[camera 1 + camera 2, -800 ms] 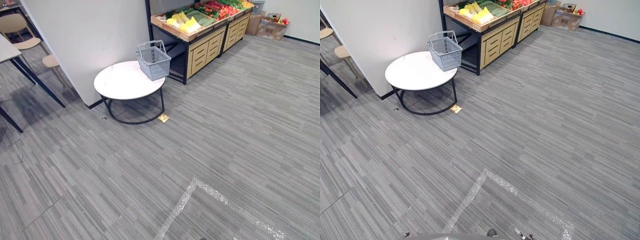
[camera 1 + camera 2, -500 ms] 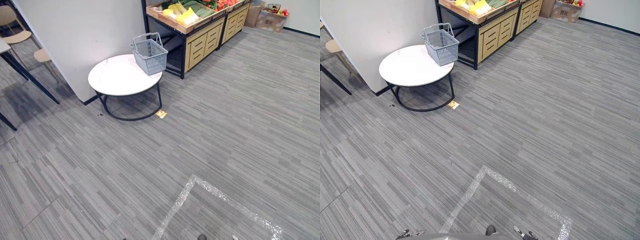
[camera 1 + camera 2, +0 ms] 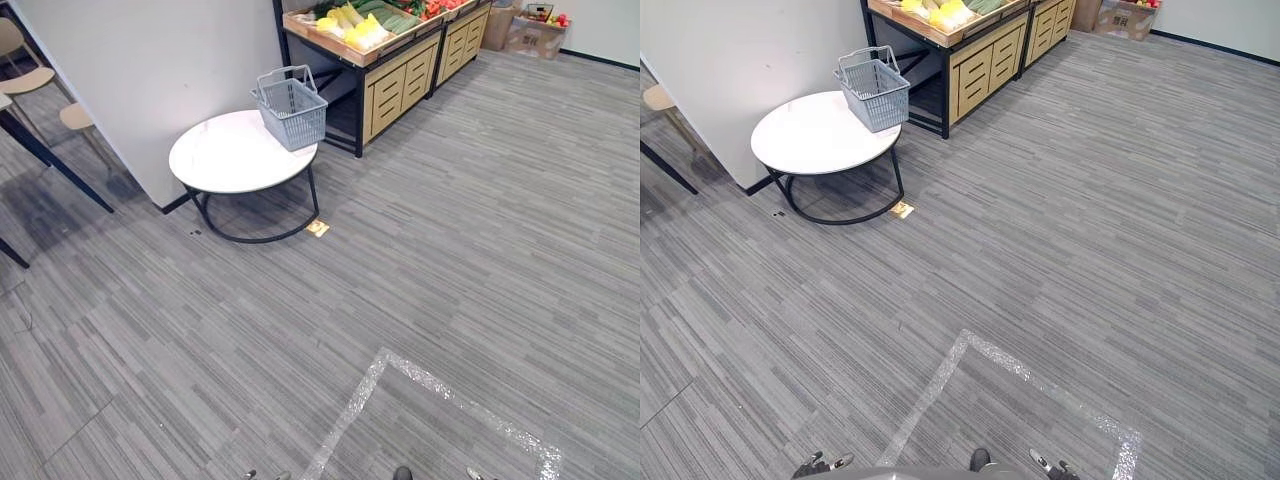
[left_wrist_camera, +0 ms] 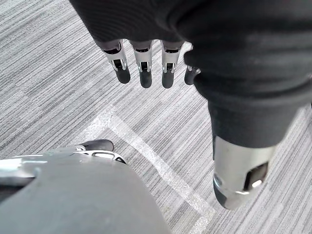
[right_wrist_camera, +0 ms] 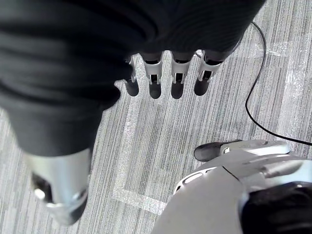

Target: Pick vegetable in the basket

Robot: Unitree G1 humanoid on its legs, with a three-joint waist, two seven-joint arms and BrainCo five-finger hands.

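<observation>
A grey wire basket [image 3: 290, 105] stands at the far edge of a round white table [image 3: 225, 160], its handles raised. Behind it a wooden stand [image 3: 375, 70] carries yellow, green and red vegetables [image 3: 345, 25]. My left hand [image 4: 146, 68] hangs over the carpet with straight fingers and holds nothing. My right hand [image 5: 165, 78] hangs the same way, fingers straight and empty. Both hands are far from the basket and the stand.
A white wall [image 3: 150, 70] rises just left of the table. Chairs [image 3: 40, 80] and a dark-legged table stand at the far left. Silver tape lines [image 3: 420, 385] cross the grey carpet near me. Cardboard boxes [image 3: 530, 30] sit at the far right.
The whole scene has shifted in both eye views, so the camera has moved; table and basket sit further left in the picture. Nothing in the scene itself has moved.
</observation>
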